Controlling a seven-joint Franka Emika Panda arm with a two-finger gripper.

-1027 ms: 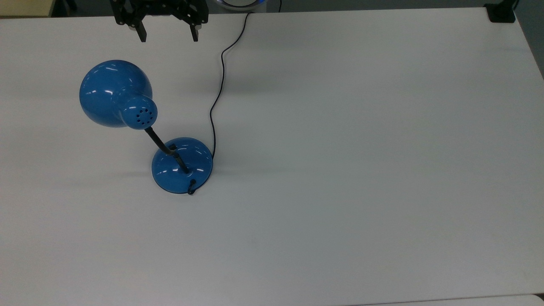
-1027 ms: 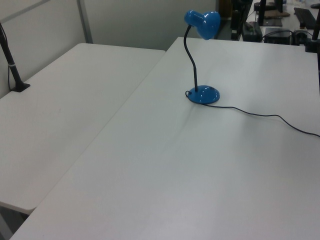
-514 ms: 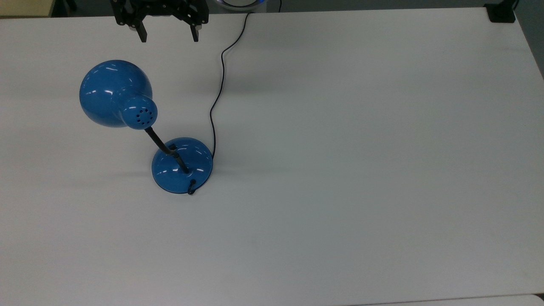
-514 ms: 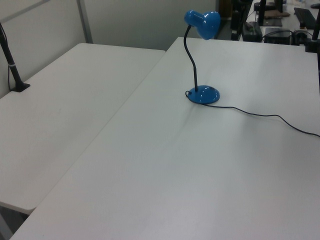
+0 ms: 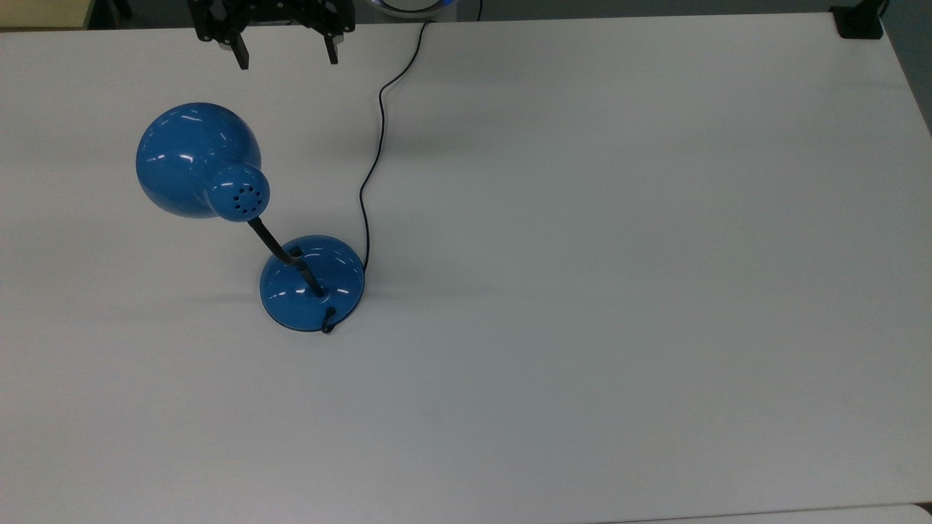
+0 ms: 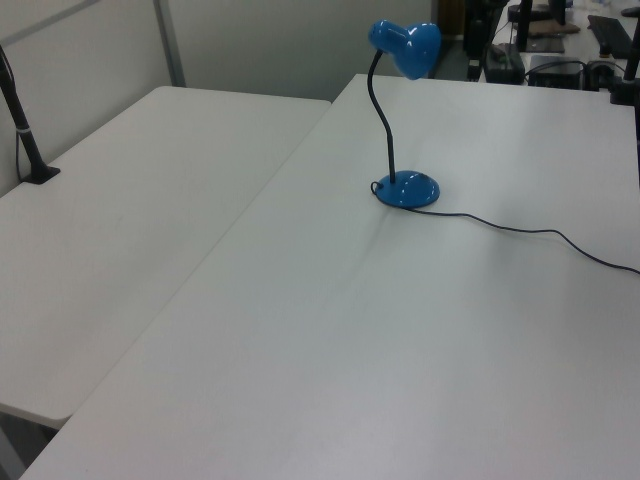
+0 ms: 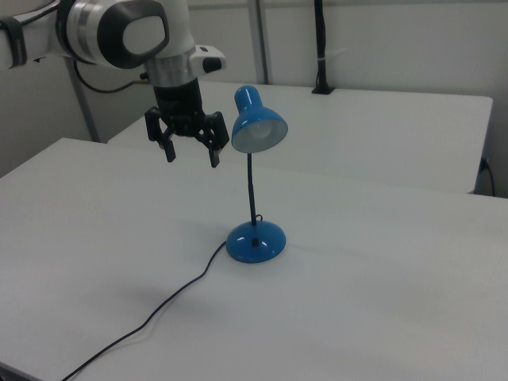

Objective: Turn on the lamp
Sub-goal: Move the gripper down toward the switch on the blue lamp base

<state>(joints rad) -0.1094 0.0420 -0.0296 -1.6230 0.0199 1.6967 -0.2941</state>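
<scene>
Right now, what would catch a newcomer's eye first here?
The glossy blue lamp, standing alone on the white table, its cord trailing off the edge. Next, the black claw, open, hanging in the air beside the shade, to the right view's left, touching nothing.

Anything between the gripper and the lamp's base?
Top view: only bare white table between the open gripper and the glossy blue lamp's round base; the thin black cord runs alongside.

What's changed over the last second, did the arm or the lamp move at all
The gripper has crept slightly toward the top view's upper edge, fingers open and holding nothing. The lamp, its shade and the cord lie where they were on the table, and the lamp shows no glow.
</scene>
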